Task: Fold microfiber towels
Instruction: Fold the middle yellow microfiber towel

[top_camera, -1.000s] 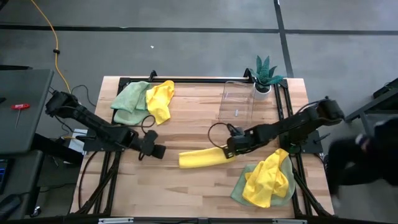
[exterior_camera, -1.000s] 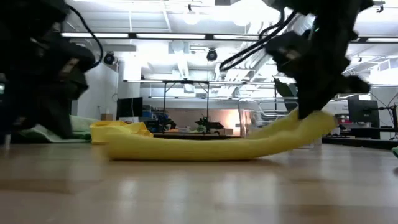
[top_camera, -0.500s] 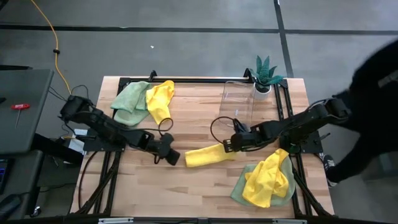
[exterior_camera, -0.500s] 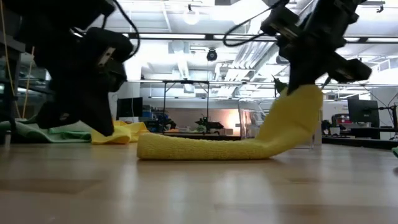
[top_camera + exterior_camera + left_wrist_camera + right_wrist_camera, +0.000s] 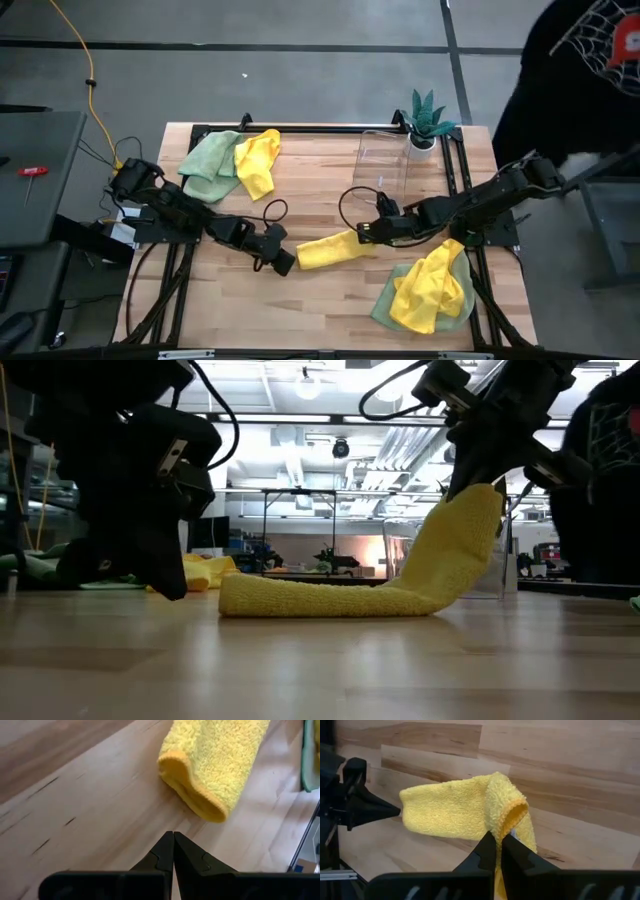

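Yellow towel (image 5: 328,248): soft, limp, light; right gripper (image 5: 372,231) pinches raised end, left gripper (image 5: 285,262) closed, empty beside free end; grasp edges

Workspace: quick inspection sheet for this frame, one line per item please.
Surface: wooden table, bare wood at centre.
Job's things: folded yellow towel mid-table, one end lifted by the right gripper; green and yellow towels piled at the far left; yellow on green pile at the near right.
Clutter: clear container and potted plant at the far edge.
Grippers: right shut on the towel's raised end; left gripper shut, empty, at the towel's other end.
Cables: black loops beside both wrists; yellow cable on the floor.
Surroundings: a person in dark clothing beside the right arm.
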